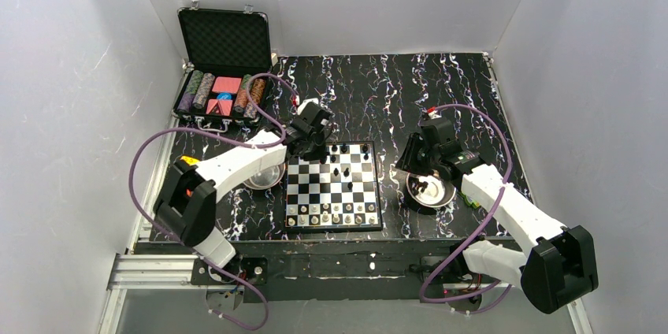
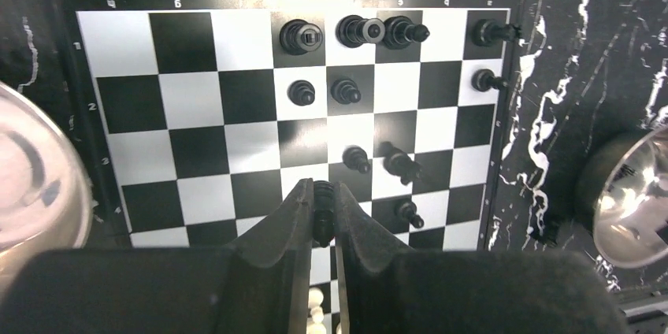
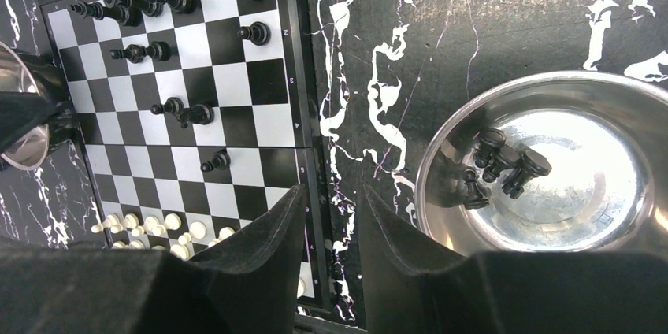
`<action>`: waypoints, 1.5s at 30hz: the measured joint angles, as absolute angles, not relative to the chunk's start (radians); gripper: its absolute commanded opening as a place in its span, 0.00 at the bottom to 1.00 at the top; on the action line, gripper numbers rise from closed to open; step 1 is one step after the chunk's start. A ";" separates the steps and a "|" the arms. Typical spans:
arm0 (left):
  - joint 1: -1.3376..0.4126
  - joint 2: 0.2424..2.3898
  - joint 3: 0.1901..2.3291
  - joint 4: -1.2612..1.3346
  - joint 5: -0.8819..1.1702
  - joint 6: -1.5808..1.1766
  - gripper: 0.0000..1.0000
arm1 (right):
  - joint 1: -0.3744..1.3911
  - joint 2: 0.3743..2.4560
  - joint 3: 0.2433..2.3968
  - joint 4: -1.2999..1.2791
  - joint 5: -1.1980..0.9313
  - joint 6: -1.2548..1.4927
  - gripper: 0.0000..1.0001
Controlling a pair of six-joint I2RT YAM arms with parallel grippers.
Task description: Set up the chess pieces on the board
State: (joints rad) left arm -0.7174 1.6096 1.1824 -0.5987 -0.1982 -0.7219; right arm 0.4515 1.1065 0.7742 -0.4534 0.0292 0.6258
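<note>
- left gripper (image 2: 323, 192): fingers almost together, pinching one tiny black chess piece (image 2: 323, 222), at lower centre of the left wrist view
- the held piece is over the small flat black-and-white checked chessboard (image 2: 197, 98); can't tell if it touches the square
- the board lies at centre of the top view, between the two arms
- other black chess pieces (image 2: 352, 31) stand on the board, mostly upper centre and upper right of the left wrist view
- pale white chess pieces (image 1: 331, 214) are lined along the board's bottom edge in the top view
- right gripper (image 3: 332, 192): jaws partly apart, nothing between them, over the black white-veined marbled tabletop (image 3: 473, 27) just right of the board rim
- round shiny steel bowl (image 3: 606, 192) at right of the right wrist view, with a few loose black pieces (image 3: 504, 165) lying inside
- second steel bowl (image 1: 264, 179) left of the board, partly under the left arm; contents unclear
- open black case with striped poker chips (image 1: 224, 74) at upper left of the top view
</note>
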 measured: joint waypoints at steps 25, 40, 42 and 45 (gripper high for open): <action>-0.566 1.773 1.313 -0.640 -0.147 -0.527 0.03 | 0.451 1.106 0.774 -0.470 0.026 0.628 0.38; -0.545 1.843 1.359 -0.596 -0.138 -0.473 0.07 | 0.451 1.085 0.774 -0.477 0.027 0.628 0.38; -0.545 1.857 1.369 -0.591 -0.137 -0.468 0.07 | 0.451 1.085 0.774 -0.478 0.027 0.628 0.38; -0.545 1.877 1.374 -0.585 -0.136 -0.463 0.09 | 0.451 1.085 0.774 -0.482 0.027 0.628 0.38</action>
